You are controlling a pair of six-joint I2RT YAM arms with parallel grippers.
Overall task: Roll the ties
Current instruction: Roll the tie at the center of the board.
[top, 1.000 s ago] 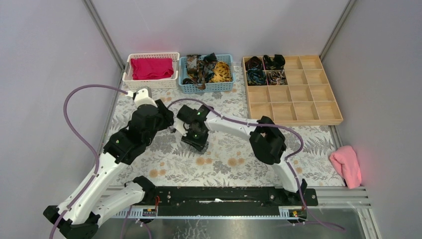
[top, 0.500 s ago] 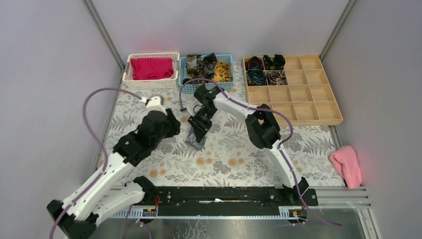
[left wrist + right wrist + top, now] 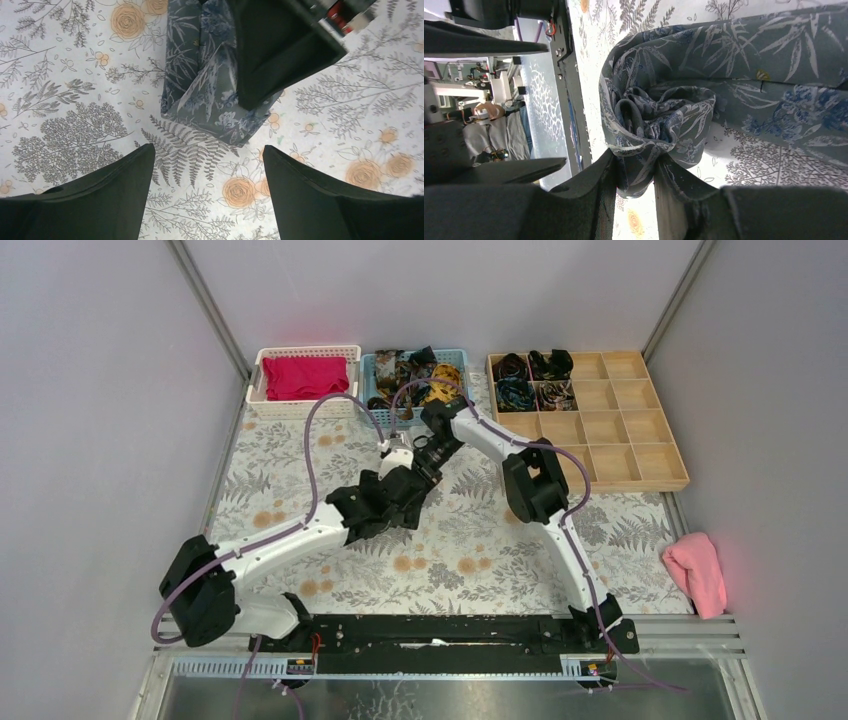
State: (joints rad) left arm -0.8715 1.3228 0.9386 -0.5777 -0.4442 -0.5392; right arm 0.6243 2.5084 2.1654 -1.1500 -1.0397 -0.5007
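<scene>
**Rolling of a grey-blue, leaf-patterned fabric necktie (image 3: 659,112), mid-step.** The right end effector (image 3: 636,172) is closed on the necktie's coiled end. Its two fingers pinch the outer wraps from either side so that the spiral cannot spring apart. The spiral faces the right wrist camera, and the unrolled length runs away from it over the surface.

The left end effector (image 3: 207,155) hangs just above the surface with its jaws spread wide and nothing between them. The necktie's broad flat end lies just beyond its fingertips, untouched. Judged from this pose, the left arm is placed to pin or guide the free length while the right arm winds, since a strip held at one point only would drag rather than roll.

In the overhead view both end effectors meet near the middle of the surface (image 3: 470,550), a floral-printed covering in grey and orange. Along its far edge stand:
- a white plastic basket (image 3: 300,350) of magenta cloth;
- a blue plastic basket (image 3: 367,380) of loose ties (image 3: 425,380);
- a wooden compartment tray (image 3: 610,455), whose four far-left cells hold rolled ties (image 3: 515,393).

With the blue basket well stocked, most of the task is judged to lie ahead. A pink cloth (image 3: 697,572) lies at the right edge. Plain grey walls on aluminium posts enclose the cell, and purple cables (image 3: 312,435) loop from the arms.
</scene>
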